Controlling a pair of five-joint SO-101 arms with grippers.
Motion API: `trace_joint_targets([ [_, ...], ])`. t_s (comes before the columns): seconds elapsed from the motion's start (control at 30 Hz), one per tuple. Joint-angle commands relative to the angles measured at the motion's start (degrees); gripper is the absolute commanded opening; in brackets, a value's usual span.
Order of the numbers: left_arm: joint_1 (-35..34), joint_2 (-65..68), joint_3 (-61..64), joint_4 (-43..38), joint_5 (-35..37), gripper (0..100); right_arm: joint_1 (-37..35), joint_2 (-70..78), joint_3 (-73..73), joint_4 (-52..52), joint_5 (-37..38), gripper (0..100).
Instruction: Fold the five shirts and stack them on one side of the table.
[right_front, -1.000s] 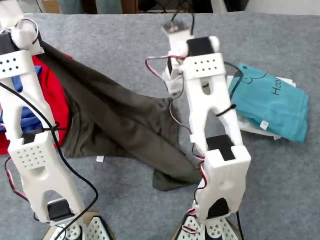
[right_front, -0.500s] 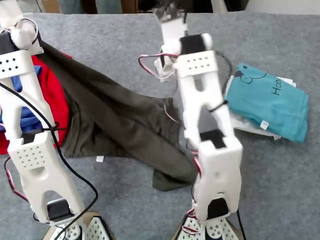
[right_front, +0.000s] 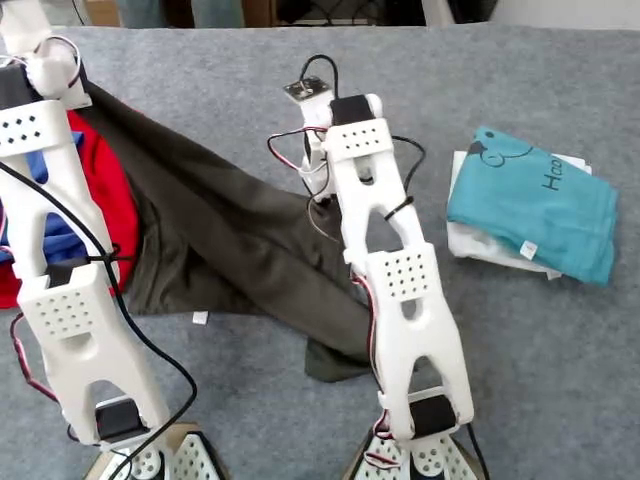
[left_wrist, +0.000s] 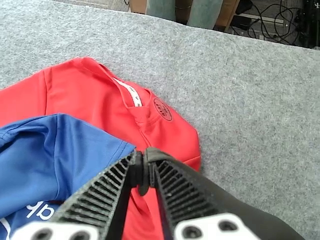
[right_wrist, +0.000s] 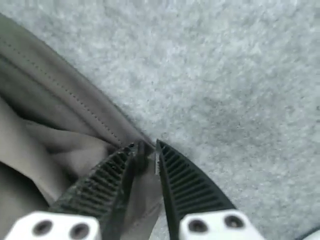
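Plainly, the dark shirt (right_wrist: 50, 145) sits pinched inside the right claw (right_wrist: 146, 151).

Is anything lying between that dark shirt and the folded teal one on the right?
Nothing visible. Bare grey table lies between the dark shirt and the teal shirt. The right arm stands beside that stretch, its pincer shut on the dark shirt's edge.
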Motion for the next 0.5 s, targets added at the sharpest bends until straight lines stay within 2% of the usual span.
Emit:
trace_joint_targets([
  [0.0, 0.6, -0.8, -2.3, 0.0, -0.4, 3, -0.8, -3.6, 0.3, 0.7, 0.5, 4.9],
  [0.27, 0.2, -0.9, -2.3, 0.0, -0.4, 3, -1.0, -22.7, 30.6, 0.4, 0.7, 4.9],
  [0.47, 0.3, -0.9, -2.3, 0.0, -0.4, 3, -3.3, -37.3, 52.7, -1.0, 4.7, 4.9],
])
